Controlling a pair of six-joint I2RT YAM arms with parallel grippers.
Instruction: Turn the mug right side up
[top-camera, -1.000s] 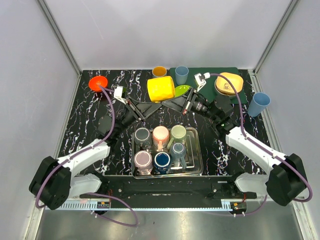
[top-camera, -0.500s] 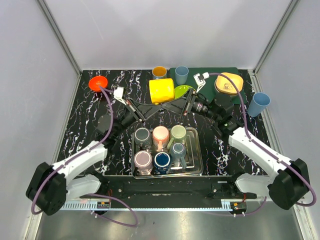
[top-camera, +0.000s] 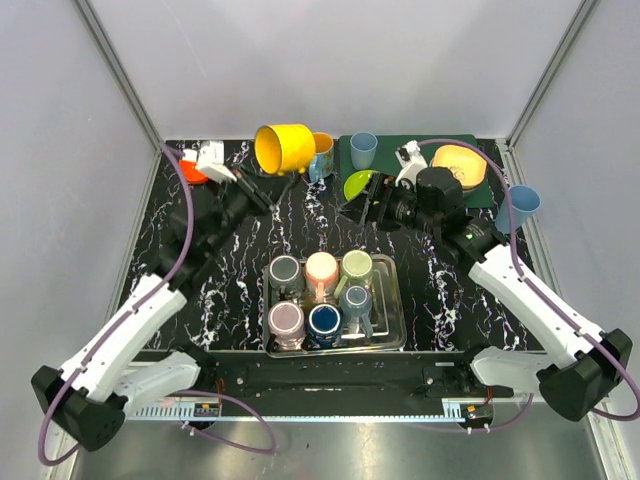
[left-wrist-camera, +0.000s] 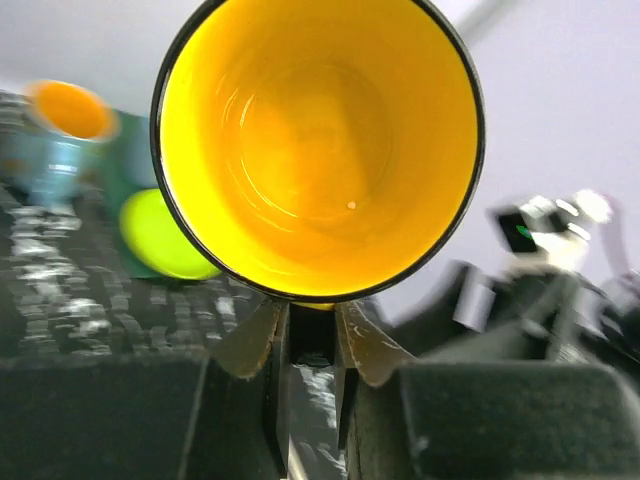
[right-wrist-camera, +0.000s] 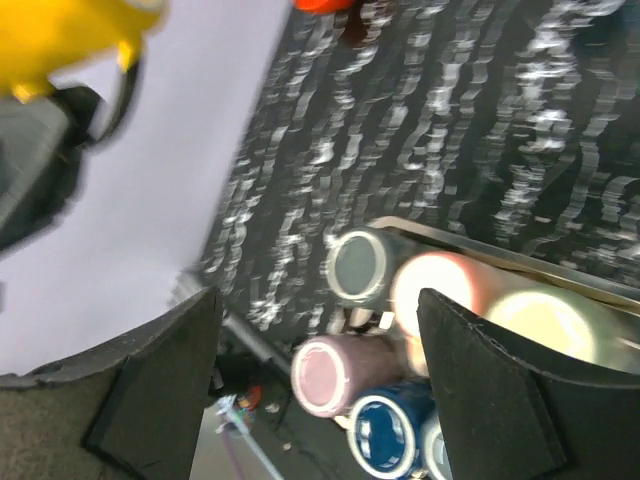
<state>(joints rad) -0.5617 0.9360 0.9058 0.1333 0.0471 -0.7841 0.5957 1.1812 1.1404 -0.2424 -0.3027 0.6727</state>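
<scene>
Vs 1 s ago: left gripper (left-wrist-camera: 310, 318) alone carries the yellow mug (top-camera: 284, 147), moved from table centre toward 11 o'clock. Right gripper (top-camera: 372, 207) has let go, jaws spread wide, pulled back toward 3 o'clock. Left jaws are clamped on the mug's handle. In the left wrist view the mug sits at 12 o'clock of the jaws, mouth facing the camera. It is off the surface, tilted on its side. Black marbled table (top-camera: 160, 260): red bowl (top-camera: 190, 171) at 10 o'clock, orange cup (top-camera: 323, 146) behind the mug, metal tray (top-camera: 393, 330) with 6 mugs at 6 o'clock, green mat (top-camera: 482, 196) at 1 o'clock, light blue cup (top-camera: 520, 206) at 2 o'clock. Plain grey walls.
</scene>
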